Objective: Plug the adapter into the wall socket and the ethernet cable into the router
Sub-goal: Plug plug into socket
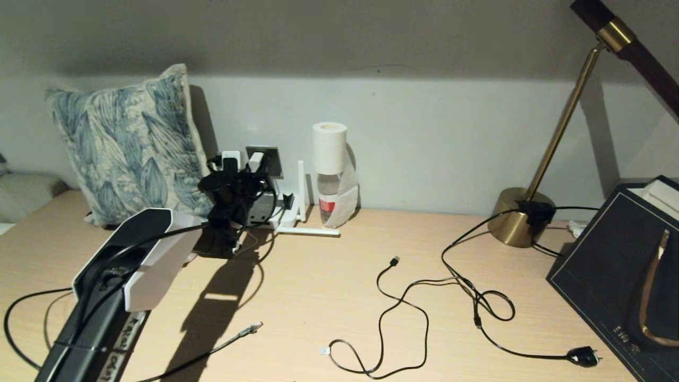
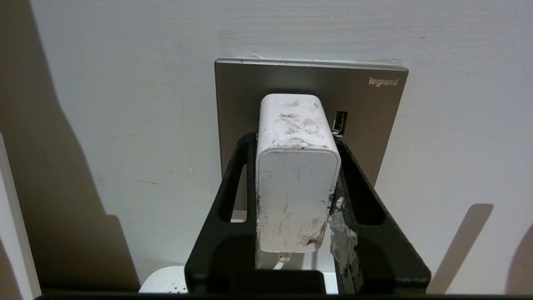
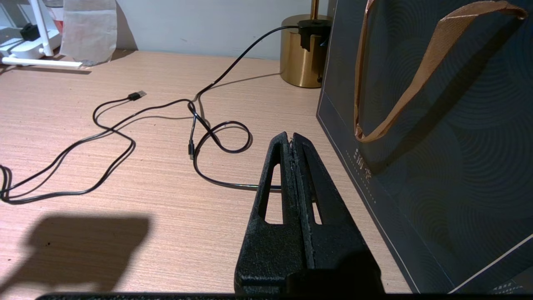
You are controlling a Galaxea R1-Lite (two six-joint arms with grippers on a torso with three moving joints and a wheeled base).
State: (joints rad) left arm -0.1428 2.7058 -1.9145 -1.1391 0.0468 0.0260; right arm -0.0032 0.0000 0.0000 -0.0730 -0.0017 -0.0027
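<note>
Where the adapter [image 2: 296, 175] meets the wall socket [image 2: 366, 104], its pins are hidden.

Leaf-print pillow [image 1: 132, 143], brass lamp [image 1: 522, 217], dark bag [image 1: 615, 265]

right end effector [image 3: 293, 139] closed over table [image 3: 125, 216] | black cords [image 3: 195, 125] | dark paper bag [image 3: 437, 146] beside

Light: warm, from high up.
Wall [image 1: 451, 132]: dark on top, bright below.
Shadows: hard, dark, on the table [image 1: 318, 286].
Blur: none.
</note>
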